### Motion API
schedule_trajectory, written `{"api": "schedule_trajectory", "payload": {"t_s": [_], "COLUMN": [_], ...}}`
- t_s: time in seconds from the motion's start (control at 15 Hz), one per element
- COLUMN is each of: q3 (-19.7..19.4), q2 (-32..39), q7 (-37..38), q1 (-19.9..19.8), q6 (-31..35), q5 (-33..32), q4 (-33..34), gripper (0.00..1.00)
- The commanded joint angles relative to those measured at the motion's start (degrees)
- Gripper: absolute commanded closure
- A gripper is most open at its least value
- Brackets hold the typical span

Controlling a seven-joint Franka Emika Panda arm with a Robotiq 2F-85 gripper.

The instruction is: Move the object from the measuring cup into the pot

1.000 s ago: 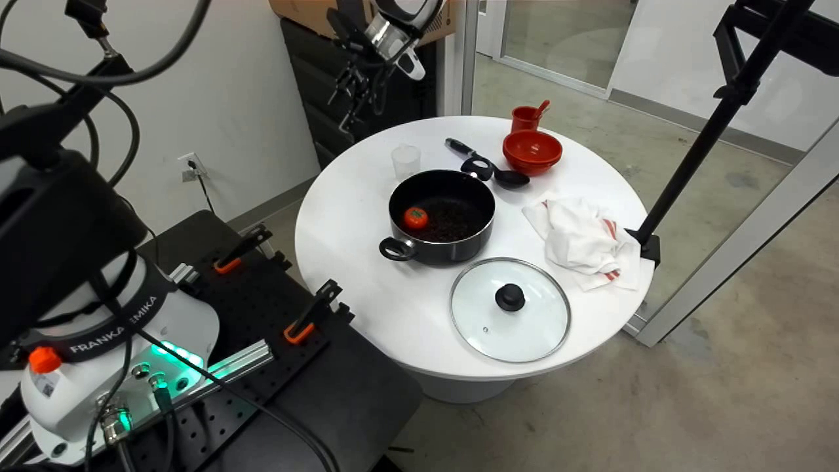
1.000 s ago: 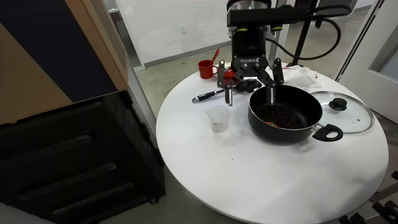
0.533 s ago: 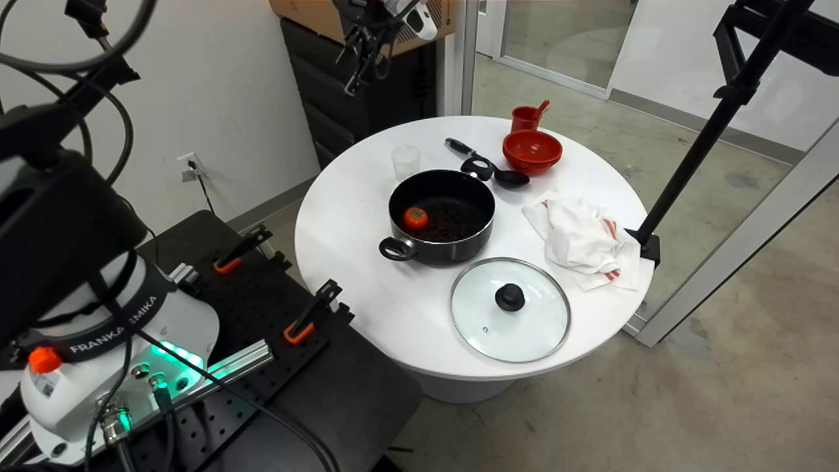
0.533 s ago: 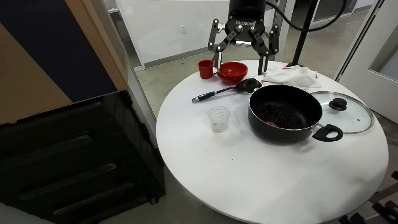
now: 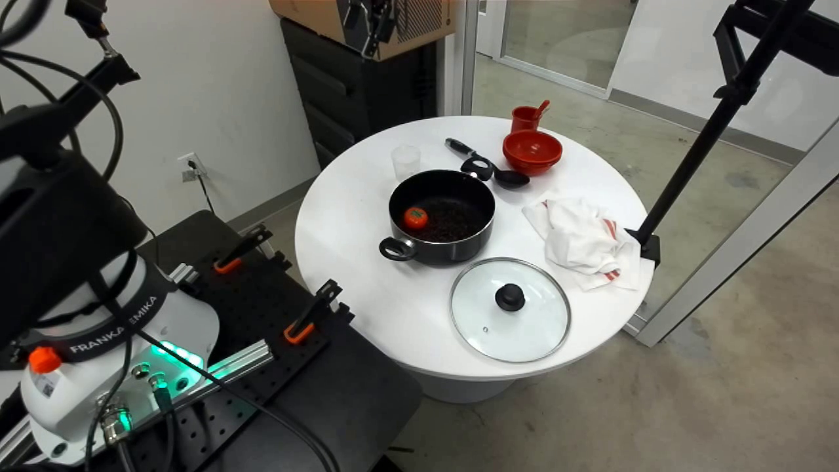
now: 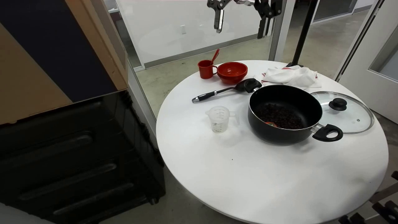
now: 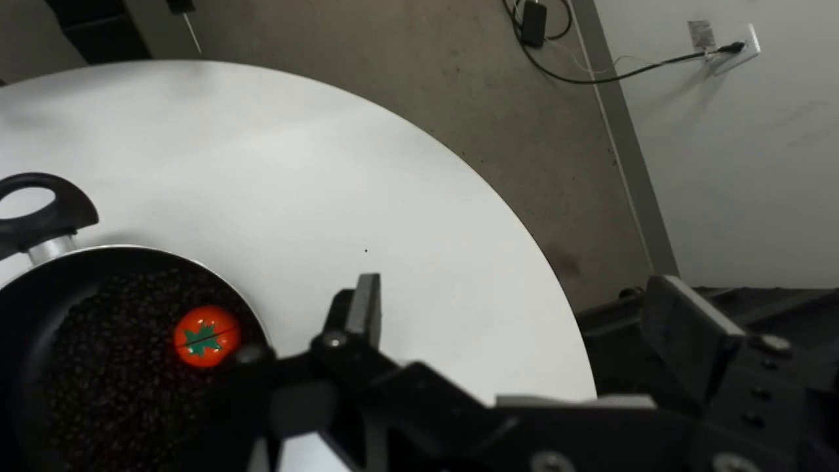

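- Red tomato (image 5: 415,218) lies in the black pot (image 5: 452,253) in an exterior view; the transfer looks finished.
- In an exterior view the gripper (image 6: 239,34) hangs jaws apart, holding nothing, well above the clear measuring cup (image 6: 219,119); only retreat seems left.
- Wrist view: white table (image 7: 295,183) spreads from pot rim to curved edge.

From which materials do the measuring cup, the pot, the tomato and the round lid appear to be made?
Measuring cup: probably plastic; cloudy, translucent walls.
Pot: likely coated metal; black surface, bright silvery rim.
Tomato: seemingly a toy, painted wood or plastic; glossy highlights, green star, dark line across.
Round lid: apparently clear glass, as the table shows through; silvery, perhaps metal edge.
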Motion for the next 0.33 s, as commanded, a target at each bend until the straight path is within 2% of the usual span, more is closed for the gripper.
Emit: {"api": "schedule_trajectory", "payload": {"t_s": [0.0, 0.27], "q3": [-0.57, -0.64], "q2": [-0.74, -1.67], "q7": [-0.29, -0.49], "q1": [0.41, 0.4], "q6": [0.37, 1.02], "q5": [0.11, 0.09], "q4": [-0.17, -1.05], "gripper": [0.0, 0.0]}}
